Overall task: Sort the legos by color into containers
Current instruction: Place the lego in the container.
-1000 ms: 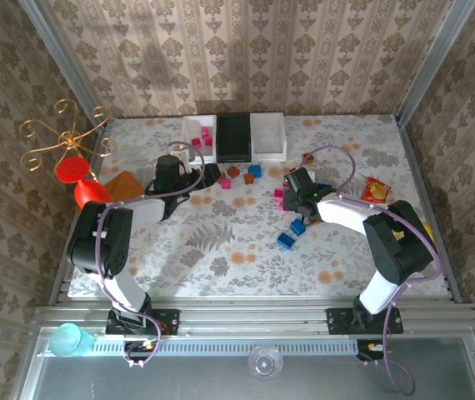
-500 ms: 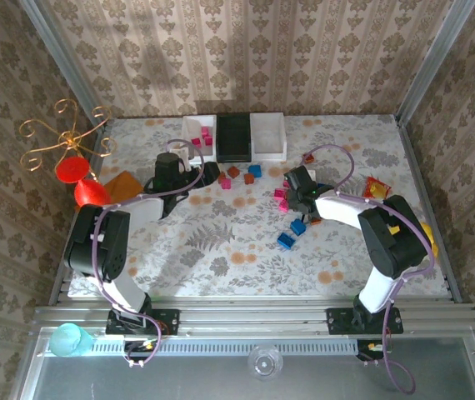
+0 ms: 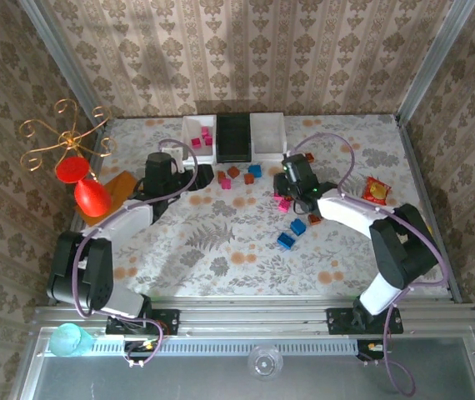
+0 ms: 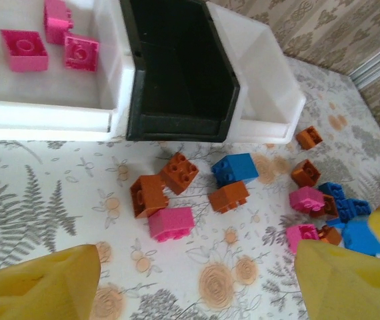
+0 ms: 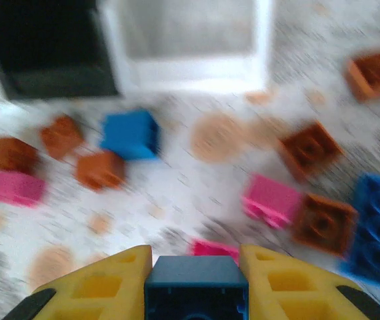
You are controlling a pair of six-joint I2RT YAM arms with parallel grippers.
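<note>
Although three pink legos (image 4: 23, 50) already sit in the left white bin (image 4: 50, 115) at the table's (image 3: 221, 242) twelve o'clock, the black bin (image 4: 177, 125) and right white bin (image 4: 273, 100) look empty. Most loose bricks (image 4: 177, 175) lie scattered around the table's middle. The right gripper (image 5: 195, 270) pinches a blue brick (image 5: 197, 293) at roughly two o'clock, while the left gripper (image 4: 190, 287) gapes wide, empty.

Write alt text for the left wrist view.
Three bins sit side by side at the top: a white bin holding three pink bricks, an empty black bin, and a second white bin. Below them, loose orange-brown, blue and pink bricks lie scattered on the floral table, with the yellow fingers of the open left gripper at the bottom corners.
</note>
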